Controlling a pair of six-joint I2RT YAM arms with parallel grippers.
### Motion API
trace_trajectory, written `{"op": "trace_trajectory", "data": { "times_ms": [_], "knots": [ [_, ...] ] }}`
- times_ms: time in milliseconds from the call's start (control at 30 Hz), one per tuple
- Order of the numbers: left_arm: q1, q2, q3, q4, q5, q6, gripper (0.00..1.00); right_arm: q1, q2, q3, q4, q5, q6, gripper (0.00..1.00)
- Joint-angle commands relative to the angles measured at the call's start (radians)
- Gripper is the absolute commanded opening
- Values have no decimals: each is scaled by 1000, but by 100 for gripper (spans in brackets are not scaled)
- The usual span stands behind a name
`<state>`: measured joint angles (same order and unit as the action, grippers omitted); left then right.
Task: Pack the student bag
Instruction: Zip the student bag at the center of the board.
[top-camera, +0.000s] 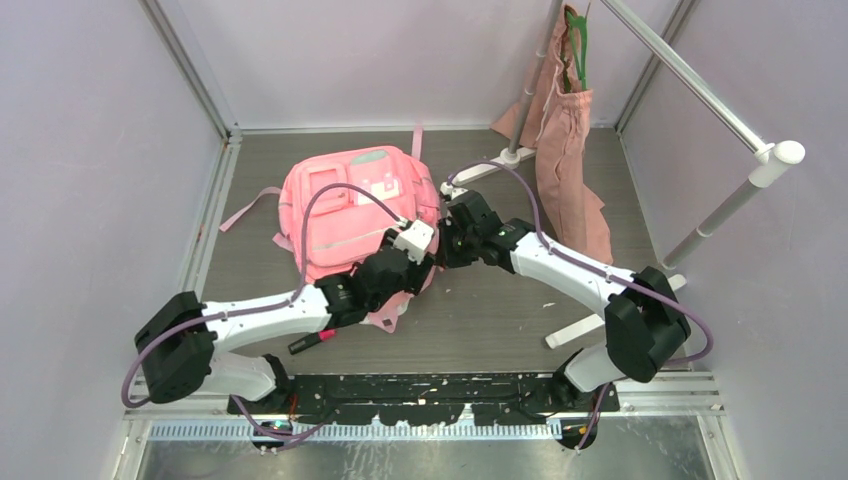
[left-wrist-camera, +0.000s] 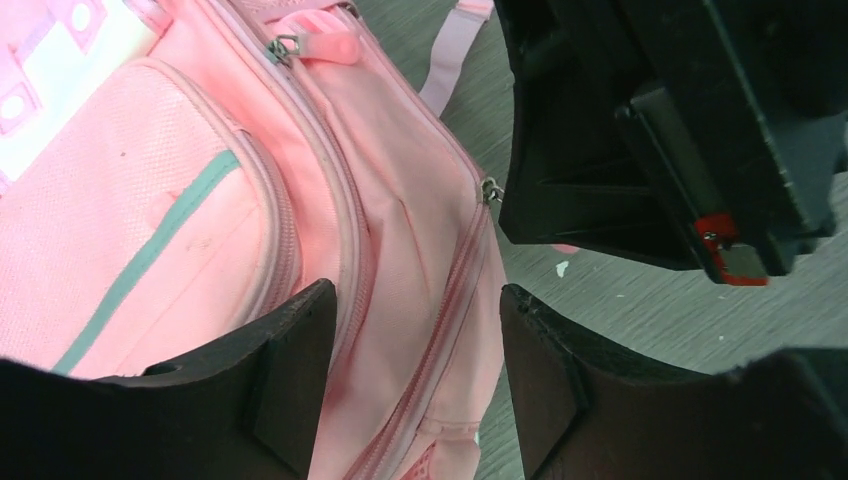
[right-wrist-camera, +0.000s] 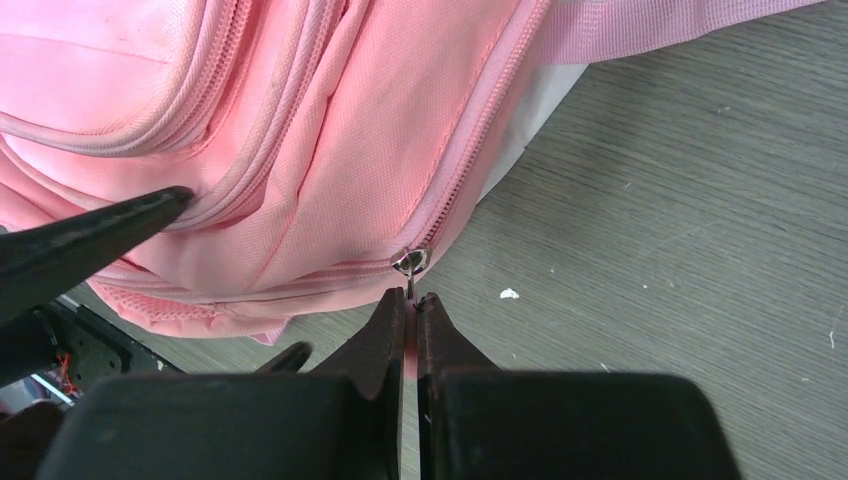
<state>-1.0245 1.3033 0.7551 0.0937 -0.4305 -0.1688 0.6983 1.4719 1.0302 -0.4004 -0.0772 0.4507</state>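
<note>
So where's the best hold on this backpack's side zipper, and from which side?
The thin pull tab hanging off the metal slider, pinched from the table side, facing the student bag. It juts clear of the fabric at the bag's edge, so a narrow pinch fits round it; the right gripper is shut on it that way.

Open table (top-camera: 500, 320) right of the student bag (top-camera: 340, 210), rack post (top-camera: 528, 100) and hanging sack (top-camera: 565, 150) perhaps close behind.
</note>
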Motion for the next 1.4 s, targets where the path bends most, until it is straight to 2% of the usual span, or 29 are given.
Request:
{"op": "trace_trajectory", "data": {
  "times_ms": [0,167,267,300,333,367,400,600,733,867,1067,1233,1333,1367],
  "knots": [
    [-30,67,41,86,-134,88,61,5,-66,14,4,-34,3,1],
    [-30,144,72,42,-206,59,57,5,-69,19,-7,-26,-7,1],
    [-31,149,59,43,-239,44,45,5,-77,12,-8,-20,-10,1],
    [-31,141,50,43,-241,34,32,5,-80,11,-8,-21,-12,1],
    [-31,129,39,51,-240,27,13,5,-81,9,-11,-17,-14,1],
    [-30,110,28,60,-238,22,2,4,-81,7,-15,-15,-18,1],
    [-29,87,13,69,-223,21,0,4,-81,6,-19,-7,-19,1],
    [-10,-135,-78,-3,-118,-12,0,2,-61,13,-48,62,-56,1],
    [54,-321,-134,-113,-54,-55,0,-18,-27,32,-44,124,-95,1],
    [104,-442,-176,-190,-10,-70,0,-72,22,43,24,138,-96,1],
    [109,-491,-204,-230,14,-99,0,-131,167,143,99,166,-105,1],
    [109,-486,-204,-225,52,-104,0,-170,314,264,82,196,-128,1],
    [109,-494,-207,-219,56,-98,0,-186,342,304,47,192,-115,1],
    [109,-494,-207,-216,62,-98,0,-185,330,309,20,185,-109,8]
  ]
}}
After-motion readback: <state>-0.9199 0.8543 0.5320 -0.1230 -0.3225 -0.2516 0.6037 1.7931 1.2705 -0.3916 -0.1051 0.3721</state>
